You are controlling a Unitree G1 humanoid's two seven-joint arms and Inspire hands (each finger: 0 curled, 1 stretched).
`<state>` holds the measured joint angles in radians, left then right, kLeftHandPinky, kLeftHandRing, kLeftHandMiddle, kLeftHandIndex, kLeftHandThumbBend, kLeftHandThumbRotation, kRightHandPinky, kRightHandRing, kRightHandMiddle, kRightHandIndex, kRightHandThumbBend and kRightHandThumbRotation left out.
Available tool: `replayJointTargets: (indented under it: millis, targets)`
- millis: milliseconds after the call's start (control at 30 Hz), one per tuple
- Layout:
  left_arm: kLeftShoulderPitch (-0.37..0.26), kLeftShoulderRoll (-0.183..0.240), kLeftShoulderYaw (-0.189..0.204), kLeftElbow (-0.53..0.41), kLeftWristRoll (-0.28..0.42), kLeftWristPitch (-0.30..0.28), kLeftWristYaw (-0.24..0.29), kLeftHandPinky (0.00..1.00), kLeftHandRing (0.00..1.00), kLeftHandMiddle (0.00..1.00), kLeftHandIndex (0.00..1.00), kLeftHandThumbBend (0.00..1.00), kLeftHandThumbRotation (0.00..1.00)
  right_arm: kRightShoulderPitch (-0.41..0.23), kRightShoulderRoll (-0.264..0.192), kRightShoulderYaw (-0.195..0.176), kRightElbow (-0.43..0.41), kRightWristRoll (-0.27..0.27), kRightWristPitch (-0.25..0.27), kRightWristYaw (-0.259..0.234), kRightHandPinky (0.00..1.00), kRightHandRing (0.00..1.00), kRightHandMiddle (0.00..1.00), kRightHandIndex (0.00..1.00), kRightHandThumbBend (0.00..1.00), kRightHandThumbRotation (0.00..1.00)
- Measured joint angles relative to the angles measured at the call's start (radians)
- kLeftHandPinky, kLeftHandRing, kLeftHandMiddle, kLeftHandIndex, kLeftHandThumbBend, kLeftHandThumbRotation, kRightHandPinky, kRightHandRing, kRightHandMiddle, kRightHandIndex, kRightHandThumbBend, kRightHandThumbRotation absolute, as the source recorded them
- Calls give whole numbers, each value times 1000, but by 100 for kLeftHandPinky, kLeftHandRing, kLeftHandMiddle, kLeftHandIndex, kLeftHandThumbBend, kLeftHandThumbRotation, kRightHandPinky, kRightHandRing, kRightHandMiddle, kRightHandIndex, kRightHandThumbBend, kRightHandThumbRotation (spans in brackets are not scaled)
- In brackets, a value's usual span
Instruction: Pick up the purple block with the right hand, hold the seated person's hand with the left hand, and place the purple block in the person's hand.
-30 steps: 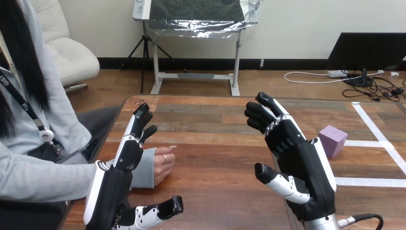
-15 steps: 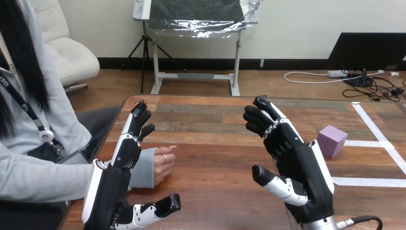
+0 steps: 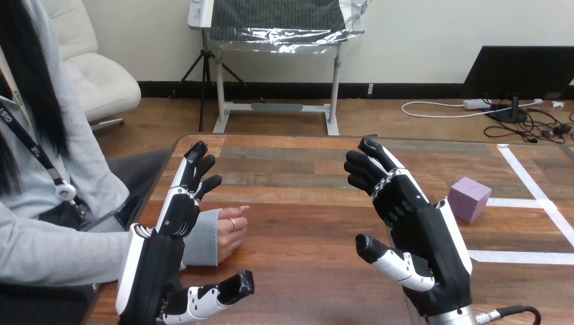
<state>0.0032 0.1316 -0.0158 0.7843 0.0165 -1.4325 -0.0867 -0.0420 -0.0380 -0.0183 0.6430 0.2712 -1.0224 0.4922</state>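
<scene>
While both arms are raised over the near edge of the wooden table (image 3: 304, 223), the left hand (image 3: 152, 267) is seen at about 7 o'clock. Its fingers (image 3: 193, 172) are held straight and spread apart, pointing toward 12 o'clock, and its thumb (image 3: 216, 296) is stuck out toward 3 o'clock, with nothing gripped.

The right hand (image 3: 436, 250) is raised at about 5 o'clock, its palm turned toward 9 o'clock. Its fingers are slightly bent and a little spread, its thumb is set out toward 9 o'clock, and nothing is held.

The person's hand (image 3: 229, 233) is laid loosely curled on the tabletop at about 8 o'clock, just on the 3 o'clock side of the left hand. The grey cuff is partly covered by the robot's hand, and whether the two touch cannot be told.

The purple block (image 3: 470, 198) is set on the table at about 3 o'clock, past the right hand and apart from it, well apart from the person's hand. It is placed beside the white tape lines (image 3: 521, 256) marked on the wood.
</scene>
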Motion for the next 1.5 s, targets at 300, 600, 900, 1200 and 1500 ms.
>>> replayJointTargets:
  millis: [300,600,900,1200,1500]
  targets:
    - [2,-8,12,-3,13,5,2,86,94,97,95,100,65,-6,-1,-2,8,-5,-6,-4,87,87,87,90,100,53]
    - [3,-15,25,-4,24,5,3,87,94,97,95,100,64,-19,-1,-6,26,-9,-7,-4,87,87,87,90,100,53]
    - [3,-14,26,-4,24,7,2,88,94,97,95,100,64,-29,-1,-6,30,-6,-12,1,87,87,86,90,100,53]
    - [3,-14,26,-5,16,21,1,88,94,97,95,100,63,-39,-1,-6,35,-1,-20,8,88,87,86,90,100,53]
    - [3,-14,29,-5,15,22,1,87,93,96,95,100,64,-51,0,-7,43,4,-22,17,88,88,87,90,100,53]
